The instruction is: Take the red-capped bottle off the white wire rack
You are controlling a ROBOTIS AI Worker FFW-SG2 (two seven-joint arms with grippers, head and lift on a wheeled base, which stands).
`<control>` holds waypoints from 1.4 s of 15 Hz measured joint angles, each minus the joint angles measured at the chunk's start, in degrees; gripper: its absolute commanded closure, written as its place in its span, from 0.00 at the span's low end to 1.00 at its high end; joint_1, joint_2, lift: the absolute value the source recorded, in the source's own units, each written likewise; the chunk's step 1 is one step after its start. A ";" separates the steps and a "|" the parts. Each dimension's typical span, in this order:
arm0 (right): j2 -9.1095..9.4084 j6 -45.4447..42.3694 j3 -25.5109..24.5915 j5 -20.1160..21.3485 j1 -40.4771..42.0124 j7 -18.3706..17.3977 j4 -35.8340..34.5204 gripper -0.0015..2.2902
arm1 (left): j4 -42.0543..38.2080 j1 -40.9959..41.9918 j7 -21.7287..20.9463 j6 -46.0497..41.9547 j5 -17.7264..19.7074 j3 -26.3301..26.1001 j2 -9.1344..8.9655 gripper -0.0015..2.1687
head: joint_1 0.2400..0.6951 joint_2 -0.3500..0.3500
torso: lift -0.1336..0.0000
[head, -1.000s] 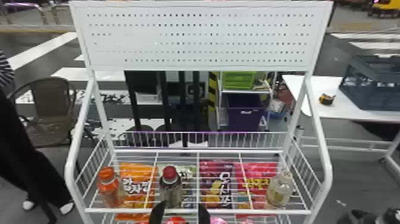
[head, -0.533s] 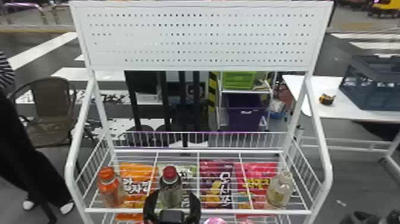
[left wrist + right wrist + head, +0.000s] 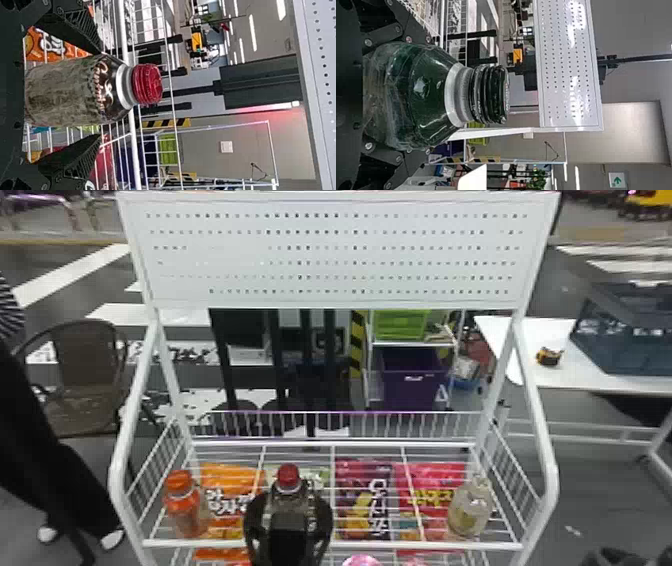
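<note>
My left gripper [image 3: 100, 94] stood spread around the red-capped clear plastic bottle [image 3: 79, 89] on the white wire rack [image 3: 400, 546]; off-centre closing could have tipped it toward three o'clock. My right gripper [image 3: 428, 95] pinched a dark-capped green plastic bottle [image 3: 415, 118].

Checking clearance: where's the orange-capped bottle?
Head view: the orange-capped bottle is at the left end of the white wire rack, behind its front rail, left of the red-capped bottle.

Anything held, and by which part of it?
The right gripper holds a green bottle by its body; the left gripper, open around the red-capped bottle, holds nothing.
</note>
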 measured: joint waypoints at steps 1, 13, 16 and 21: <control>0.00 0.00 -0.15 0.00 0.13 0.02 -0.13 0.44 | 0.32 -0.28 -0.29 0.00 0.10 0.40 -0.06 0.43 | 0.57 0.50 | 1.00; 0.00 1.83 0.47 0.73 -1.64 -0.14 -0.31 0.44 | -30.59 13.67 -0.05 8.83 1.74 3.00 4.72 0.78 | 0.57 0.50 | 1.00; 0.00 2.47 0.58 0.81 -1.97 -0.12 -0.40 0.44 | -41.51 19.74 -1.66 13.72 0.79 4.50 7.13 0.78 | 0.57 0.50 | 1.00; 0.00 3.18 0.51 0.75 -2.03 -0.08 -0.87 0.44 | -48.83 26.63 -1.99 18.48 -5.16 8.48 9.11 0.78 | 0.57 0.50 | 1.00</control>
